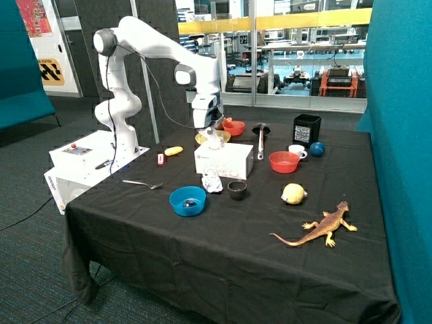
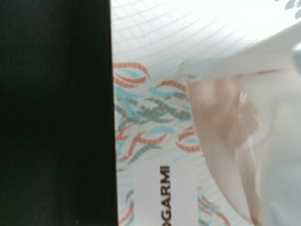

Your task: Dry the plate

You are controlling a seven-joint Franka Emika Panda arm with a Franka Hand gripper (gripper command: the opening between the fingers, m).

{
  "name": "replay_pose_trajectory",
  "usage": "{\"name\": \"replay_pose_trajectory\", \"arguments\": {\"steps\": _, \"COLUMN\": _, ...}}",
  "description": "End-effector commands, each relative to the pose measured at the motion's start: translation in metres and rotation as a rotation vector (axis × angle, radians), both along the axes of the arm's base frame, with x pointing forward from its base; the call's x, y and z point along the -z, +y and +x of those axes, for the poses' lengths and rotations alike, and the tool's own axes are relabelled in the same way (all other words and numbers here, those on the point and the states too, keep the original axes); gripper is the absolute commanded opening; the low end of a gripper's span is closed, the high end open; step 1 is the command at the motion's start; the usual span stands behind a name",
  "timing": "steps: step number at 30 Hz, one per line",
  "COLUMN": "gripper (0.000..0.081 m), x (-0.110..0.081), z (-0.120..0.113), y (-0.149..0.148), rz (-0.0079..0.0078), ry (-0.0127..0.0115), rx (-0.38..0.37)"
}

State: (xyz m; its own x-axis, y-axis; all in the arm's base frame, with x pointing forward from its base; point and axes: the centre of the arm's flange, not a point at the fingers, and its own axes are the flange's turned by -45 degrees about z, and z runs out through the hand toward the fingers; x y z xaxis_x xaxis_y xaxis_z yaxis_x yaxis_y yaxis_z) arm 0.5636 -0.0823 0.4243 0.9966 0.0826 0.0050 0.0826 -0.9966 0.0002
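Observation:
The yellow-olive plate (image 1: 202, 138) lies on the black tablecloth just behind a white tissue box (image 1: 223, 162), partly hidden by the box and the gripper. My gripper (image 1: 210, 129) hangs right above the box's top, at the tissue (image 1: 213, 140) that sticks up from its opening. The wrist view shows the box's patterned top (image 2: 150, 117) and the tissue in the opening (image 2: 268, 155) very close, with black cloth (image 2: 56, 113) beside the box. The plate is out of the wrist view.
A crumpled tissue (image 1: 213, 182), a blue bowl (image 1: 187, 200), a small black bowl (image 1: 237, 190) and a fork (image 1: 142, 183) lie in front of the box. Red-orange bowls (image 1: 284, 161) (image 1: 234, 126), a ladle (image 1: 260, 140), a mug (image 1: 297, 150), a lemon (image 1: 293, 194) and a toy lizard (image 1: 322, 228) lie around it.

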Motion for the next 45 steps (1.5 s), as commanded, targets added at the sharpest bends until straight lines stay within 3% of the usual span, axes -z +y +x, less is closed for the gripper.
{"name": "replay_pose_trajectory", "arguments": {"steps": 1, "gripper": 0.0000, "x": -0.024, "z": -0.001, "y": -0.002, "rz": -0.0002, "ry": 0.0050, "rx": -0.009}}
{"name": "replay_pose_trajectory", "arguments": {"steps": 10, "gripper": 0.0000, "x": -0.046, "z": -0.007, "y": 0.006, "rz": -0.0003, "ry": 0.0050, "rx": -0.039}}
{"name": "replay_pose_trajectory", "arguments": {"steps": 19, "gripper": 0.0000, "x": -0.051, "z": -0.013, "y": 0.035, "rz": -0.0005, "ry": 0.0050, "rx": -0.108}}
{"name": "replay_pose_trajectory", "arguments": {"steps": 27, "gripper": 0.0000, "x": -0.052, "z": -0.024, "y": 0.077, "rz": -0.0007, "ry": 0.0049, "rx": -0.207}}
{"name": "replay_pose_trajectory", "arguments": {"steps": 31, "gripper": 0.0000, "x": -0.048, "z": -0.036, "y": 0.115, "rz": -0.0011, "ry": 0.0049, "rx": -0.364}}
{"name": "replay_pose_trajectory", "arguments": {"steps": 36, "gripper": 0.0000, "x": -0.046, "z": -0.042, "y": 0.134, "rz": -0.0012, "ry": 0.0049, "rx": -0.391}}
{"name": "replay_pose_trajectory", "arguments": {"steps": 45, "gripper": 0.0000, "x": -0.039, "z": -0.064, "y": 0.166, "rz": -0.0015, "ry": 0.0048, "rx": -0.511}}
